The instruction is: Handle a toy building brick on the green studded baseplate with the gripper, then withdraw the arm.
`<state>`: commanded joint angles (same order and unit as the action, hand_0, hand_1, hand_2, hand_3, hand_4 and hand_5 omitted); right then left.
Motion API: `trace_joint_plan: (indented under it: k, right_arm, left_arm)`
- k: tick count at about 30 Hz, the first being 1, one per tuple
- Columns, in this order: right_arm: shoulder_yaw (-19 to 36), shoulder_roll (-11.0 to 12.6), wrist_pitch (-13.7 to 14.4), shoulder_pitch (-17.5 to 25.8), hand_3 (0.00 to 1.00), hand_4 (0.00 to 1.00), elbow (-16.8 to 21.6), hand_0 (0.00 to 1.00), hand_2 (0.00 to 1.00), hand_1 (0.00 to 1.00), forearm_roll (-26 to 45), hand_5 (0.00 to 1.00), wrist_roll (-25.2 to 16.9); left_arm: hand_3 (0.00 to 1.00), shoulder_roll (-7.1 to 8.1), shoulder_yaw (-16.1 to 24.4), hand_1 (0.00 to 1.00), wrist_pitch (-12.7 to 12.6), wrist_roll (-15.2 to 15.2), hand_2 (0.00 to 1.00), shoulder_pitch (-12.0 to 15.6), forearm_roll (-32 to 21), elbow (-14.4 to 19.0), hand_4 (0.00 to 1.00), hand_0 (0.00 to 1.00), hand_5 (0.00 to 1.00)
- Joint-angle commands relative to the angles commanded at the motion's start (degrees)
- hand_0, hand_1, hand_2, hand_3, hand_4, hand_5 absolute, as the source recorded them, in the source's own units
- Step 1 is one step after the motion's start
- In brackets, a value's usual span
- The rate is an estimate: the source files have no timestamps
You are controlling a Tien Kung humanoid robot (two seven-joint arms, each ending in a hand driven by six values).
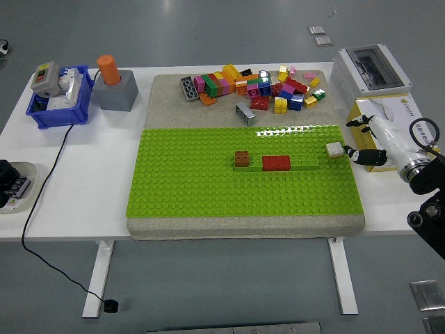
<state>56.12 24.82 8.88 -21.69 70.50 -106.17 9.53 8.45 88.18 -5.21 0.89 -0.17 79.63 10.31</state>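
Note:
A green studded baseplate [208, 174] lies on a grey mat. On it stand a brown brick [242, 158], a red brick [276, 163], a green brick [304, 163] in one row, and a small white brick [334, 149] near the right edge. My right hand [364, 142], white with black fingertips, hovers just right of the baseplate, a short gap from the white brick. Its fingers are spread and hold nothing. My left arm is out of view.
A pile of loose coloured bricks [254, 87] lies on the mat behind the baseplate. A grey electrical box [368, 68] and a yellow box [393, 111] stand at the right. A blue bin [59, 104], a grey block with an orange cylinder [115, 87] and a black cable [49, 181] are at the left.

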Motion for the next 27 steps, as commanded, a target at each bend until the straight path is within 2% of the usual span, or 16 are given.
trace_joint_plan:
  k: [5, 14, 27]
  right_arm:
    - [-5.1, 0.8, -1.0, -3.3, 0.749, 0.706, -3.3, 0.749, 0.798, 0.753, -3.0, 0.185, 1.1]
    - [-10.0, 1.6, -2.2, -6.4, 0.756, 0.717, -4.5, 0.760, 0.804, 0.760, -3.9, 0.179, 1.8]
    - [-17.5, -0.9, -2.9, -13.1, 0.761, 0.720, -13.8, 0.761, 0.805, 0.758, -2.9, 0.168, 0.6]
  left_arm:
    - [0.622, 0.02, 0.1, 0.610, 0.0, 0.1, 0.587, 0.0, 0.2, 0.0, 0.644, 0.652, 0.158]
    - [0.622, 0.04, 0.1, 0.610, 0.1, 0.1, 0.587, -0.1, 0.3, 0.0, 0.644, 0.652, 0.158]
    - [0.622, 0.28, 0.0, 0.610, 0.1, 0.3, 0.587, -0.4, 0.5, 0.0, 0.645, 0.652, 0.157]
